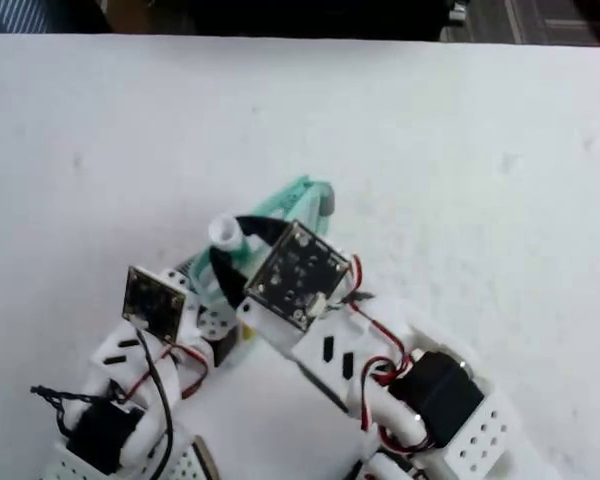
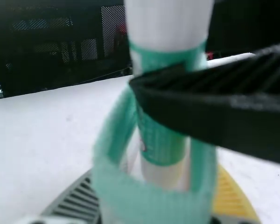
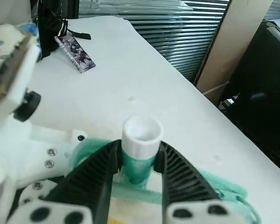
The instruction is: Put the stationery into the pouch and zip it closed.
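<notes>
Grasping upright glue stick (image 3: 141,133) with right gripper (image 3: 137,148), jaws at nine and three o'clock of it, lower end in mouth of green pouch (image 1: 302,195).

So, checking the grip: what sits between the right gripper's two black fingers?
The glue stick, upright, white cap up, clamped by the right gripper over the green pouch; the right wrist view shows it.
</notes>
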